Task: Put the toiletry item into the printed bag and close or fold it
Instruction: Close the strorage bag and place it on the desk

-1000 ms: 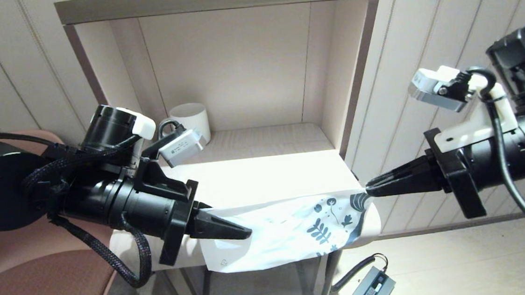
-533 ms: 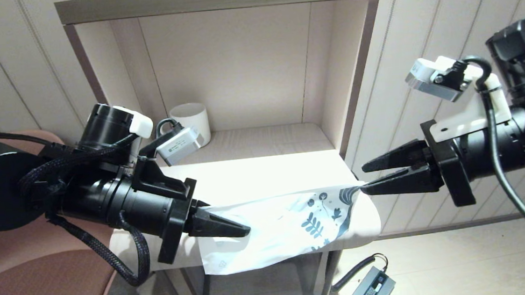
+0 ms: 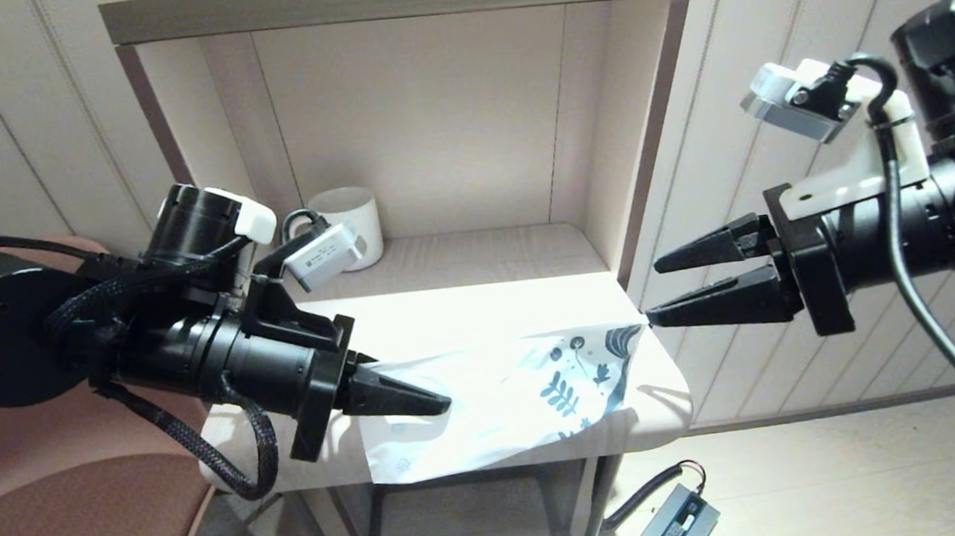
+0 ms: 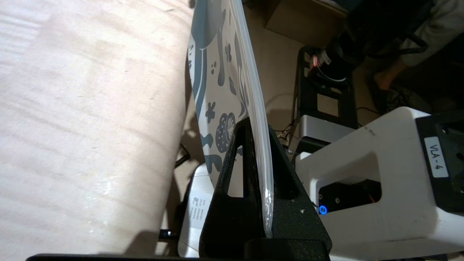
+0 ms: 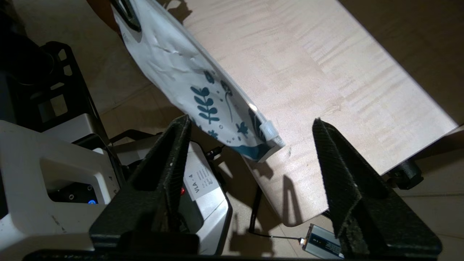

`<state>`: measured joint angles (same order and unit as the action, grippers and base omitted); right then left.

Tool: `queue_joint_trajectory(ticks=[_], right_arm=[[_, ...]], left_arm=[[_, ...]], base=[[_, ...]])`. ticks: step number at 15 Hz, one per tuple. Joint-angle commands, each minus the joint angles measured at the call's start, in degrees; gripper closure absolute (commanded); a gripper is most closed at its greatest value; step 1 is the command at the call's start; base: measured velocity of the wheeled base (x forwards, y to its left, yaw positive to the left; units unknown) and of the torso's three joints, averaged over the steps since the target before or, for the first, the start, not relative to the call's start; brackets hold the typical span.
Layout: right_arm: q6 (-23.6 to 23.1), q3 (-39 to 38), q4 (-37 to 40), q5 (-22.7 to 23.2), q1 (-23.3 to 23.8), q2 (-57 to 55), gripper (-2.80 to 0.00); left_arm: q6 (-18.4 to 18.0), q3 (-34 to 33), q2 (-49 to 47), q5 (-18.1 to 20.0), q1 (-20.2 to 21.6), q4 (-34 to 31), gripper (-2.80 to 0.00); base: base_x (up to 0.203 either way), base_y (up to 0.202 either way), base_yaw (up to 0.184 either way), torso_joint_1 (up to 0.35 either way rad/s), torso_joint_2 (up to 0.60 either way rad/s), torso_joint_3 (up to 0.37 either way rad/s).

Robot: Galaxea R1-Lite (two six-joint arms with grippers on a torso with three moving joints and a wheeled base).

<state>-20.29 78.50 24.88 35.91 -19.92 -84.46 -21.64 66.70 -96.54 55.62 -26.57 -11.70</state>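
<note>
1. We see the left gripper (image 3: 441, 405) at the lower centre-left of the head view, its fingers pressed together on the plain white end of the printed bag (image 3: 504, 394); in the left wrist view the bag's edge (image 4: 253, 108) runs straight between the two black fingers (image 4: 235, 170).
2. We see the right gripper (image 3: 654, 292) at the right of the head view, spread wide and holding nothing; its lower fingertip sits just beside the bag's printed corner, and we cannot tell whether the two touch.
3. In the right wrist view the printed end of the bag (image 5: 217, 105) with its small clear slider lies between and beyond the two spread fingers (image 5: 170, 156), apart from both.
4. The bag hangs from the left gripper across the front edge of the small pale table (image 3: 465, 320), its teal leaf print toward the right.
5. The comb we cannot make out in any view.
6. A white mug (image 3: 350, 223) stands in the shelf's open compartment behind, upper centre-left.
</note>
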Motion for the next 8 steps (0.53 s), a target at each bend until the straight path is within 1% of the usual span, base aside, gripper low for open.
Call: queue_joint_trajectory(ticks=[1, 2, 4, 6, 8], right_arm=[[-0.3, 0.2, 0.3, 0.2, 0.0, 0.2, 0.0], [-0.4, -0.7, 0.3, 0.2, -0.1, 0.4, 0.0], [-0.4, -2.7, 0.2, 0.3, 0.0, 1.6, 0.0], [-0.3, -3.7, 0.2, 0.3, 0.0, 2.7, 0.0], [-0.3, -5.1, 0.3, 0.3, -0.1, 3.7, 0.0]], left_arm=[[0.4, 1.9, -2.6, 0.2, 2.9, 0.5, 0.0], [0.9, 3.3, -3.6, 0.1, 4.6, 1.3, 0.0], [5.1, 5.8, -4.2, 0.0, 6.8, 2.7, 0.0], [8.2, 7.2, -5.2, -0.6, 8.2, 5.9, 0.0], [10.2, 7.8, -6.7, -5.0, 8.8, 9.0, 0.0]], base=[[0.0, 0.0, 0.0, 0.0, 0.0, 0.0], [0.0, 0.0, 0.0, 0.0, 0.0, 0.0], [0.0, 0.0, 0.0, 0.0, 0.0, 0.0], [0.0, 0.0, 0.0, 0.0, 0.0, 0.0], [0.0, 0.0, 0.0, 0.0, 0.0, 0.0]])
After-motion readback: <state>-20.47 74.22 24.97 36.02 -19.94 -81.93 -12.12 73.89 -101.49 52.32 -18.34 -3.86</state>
